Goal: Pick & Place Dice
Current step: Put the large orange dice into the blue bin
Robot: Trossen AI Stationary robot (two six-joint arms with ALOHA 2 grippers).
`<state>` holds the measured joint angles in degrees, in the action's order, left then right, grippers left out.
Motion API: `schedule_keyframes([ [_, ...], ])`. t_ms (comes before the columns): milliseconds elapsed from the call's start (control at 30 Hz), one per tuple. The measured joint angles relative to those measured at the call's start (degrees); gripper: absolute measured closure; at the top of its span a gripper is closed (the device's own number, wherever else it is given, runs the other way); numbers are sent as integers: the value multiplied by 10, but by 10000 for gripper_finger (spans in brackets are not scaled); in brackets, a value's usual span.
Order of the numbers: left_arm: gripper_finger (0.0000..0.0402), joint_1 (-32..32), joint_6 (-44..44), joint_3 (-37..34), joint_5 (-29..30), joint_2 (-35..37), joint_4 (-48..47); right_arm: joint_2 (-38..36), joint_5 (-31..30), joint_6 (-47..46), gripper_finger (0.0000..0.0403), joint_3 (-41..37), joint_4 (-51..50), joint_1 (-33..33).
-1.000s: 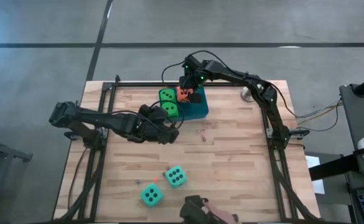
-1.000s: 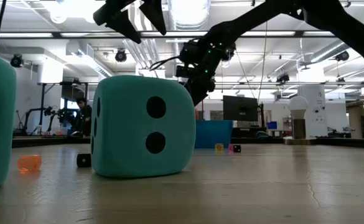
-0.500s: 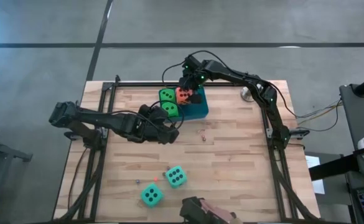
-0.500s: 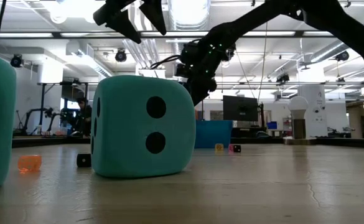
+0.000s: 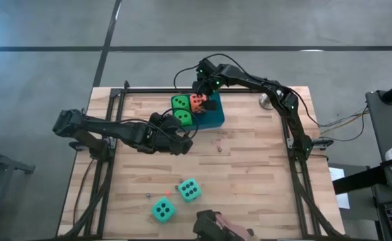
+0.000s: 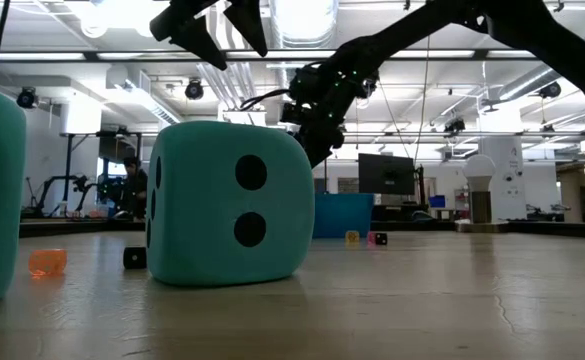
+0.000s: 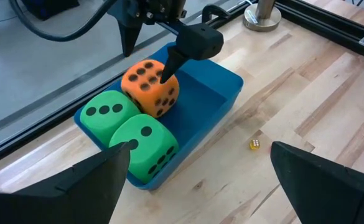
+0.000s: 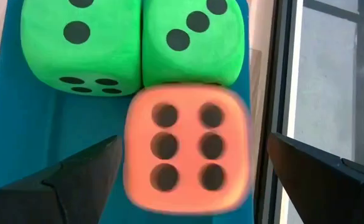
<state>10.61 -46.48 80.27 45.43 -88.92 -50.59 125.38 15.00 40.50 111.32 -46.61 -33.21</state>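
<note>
The blue tray (image 5: 212, 118) stands at the table's far middle. It holds two bright green dice (image 7: 107, 112) (image 7: 145, 144) side by side, and the orange-red die (image 7: 150, 87) sits in it against them, six pips up. My right gripper (image 8: 193, 140) hangs open just above the orange-red die, one finger at each side of it with a narrow gap. My left gripper (image 7: 200, 149) waits open, off the table, on the tray's near left side. Two teal dice (image 5: 189, 190) (image 5: 163, 210) rest on the table near its front edge.
A metal stand (image 5: 267, 100) is at the far right of the tray. Tiny coloured cubes (image 5: 217, 144) (image 7: 254, 144) lie on the bare wood between the tray and the teal dice. A dark object (image 5: 216, 227) sits at the near edge.
</note>
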Motion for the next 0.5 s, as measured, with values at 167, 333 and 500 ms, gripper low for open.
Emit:
schedule_keyframes([
  [167,11,0,0,0,0,0,0,0,0,4,3,-7,6,1],
  [333,11,0,0,0,0,0,0,0,-1,0,3,2,-1,0],
  [500,9,0,0,0,0,0,0,-3,-18,-32,3,41,-57,-5],
])
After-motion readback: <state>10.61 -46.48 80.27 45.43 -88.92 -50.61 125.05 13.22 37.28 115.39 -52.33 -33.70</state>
